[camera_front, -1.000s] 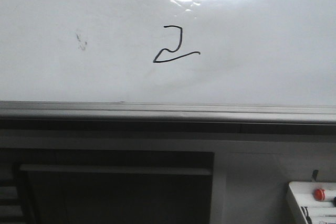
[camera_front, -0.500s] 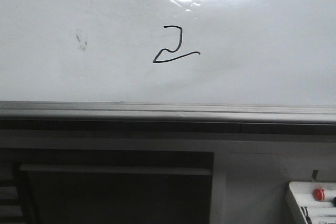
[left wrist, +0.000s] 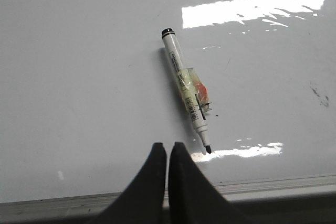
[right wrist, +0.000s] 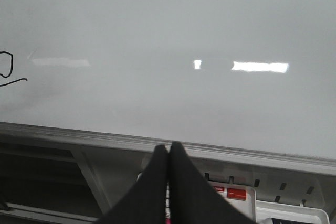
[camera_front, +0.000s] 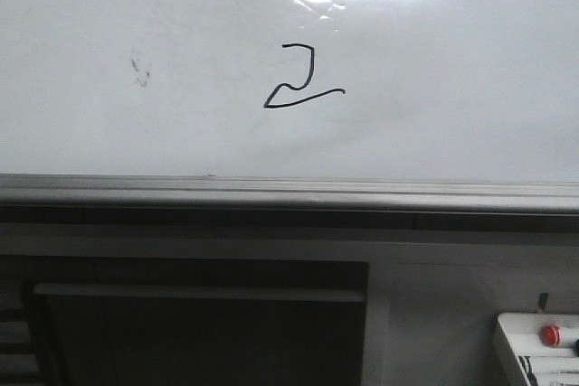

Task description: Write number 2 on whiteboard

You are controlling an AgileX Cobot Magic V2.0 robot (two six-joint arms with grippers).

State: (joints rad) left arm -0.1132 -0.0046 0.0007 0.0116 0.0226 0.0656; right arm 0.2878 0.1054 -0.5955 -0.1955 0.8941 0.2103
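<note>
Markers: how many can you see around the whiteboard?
1 in full: a marker lying against the whiteboard, tip near the left gripper. The tray lower right holds more, cut off, so uncountable.

Office or classroom: wall whiteboard (camera_front: 434, 88), marker (left wrist: 186, 90), marker tray (camera_front: 511, 341).

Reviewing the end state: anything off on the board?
Yes. An uncapped marker lies loose on the whiteboard in the left wrist view, in neither gripper. The number 2 is angular with a long wavy base, and dark specks sit to its left.
</note>
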